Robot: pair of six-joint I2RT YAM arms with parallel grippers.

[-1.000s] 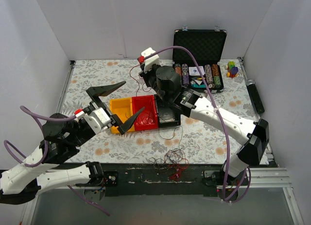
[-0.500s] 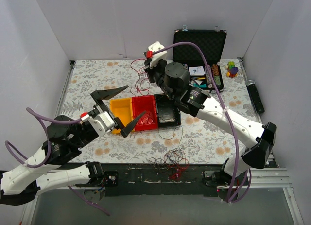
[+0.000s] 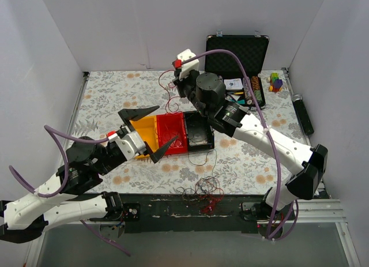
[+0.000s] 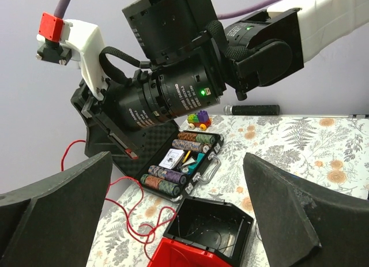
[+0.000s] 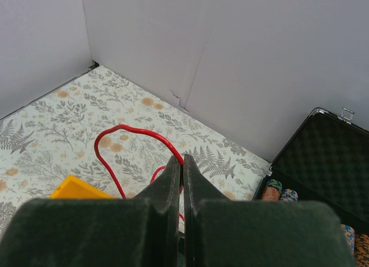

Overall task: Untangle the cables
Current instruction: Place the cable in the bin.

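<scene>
The right gripper [image 5: 182,163] has its jaws closed on one red wire [image 5: 132,128], lifted above the red tray [image 3: 172,128]. The left gripper [image 3: 167,124] has its jaws gaping wide and empty beside that tray. Most cables [image 3: 202,189] lie tangled nearer than the tray, so the untangling looks barely started.

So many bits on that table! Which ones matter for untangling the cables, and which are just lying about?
Part of the job:
- thin red wire, pinched in the shut right gripper
- tangled heap of thin dark red and black wires
- open left gripper
- yellow, red and black plastic bins

Just lying about:
- open black case of poker chips
- coloured toy blocks
- black cylinder
</scene>
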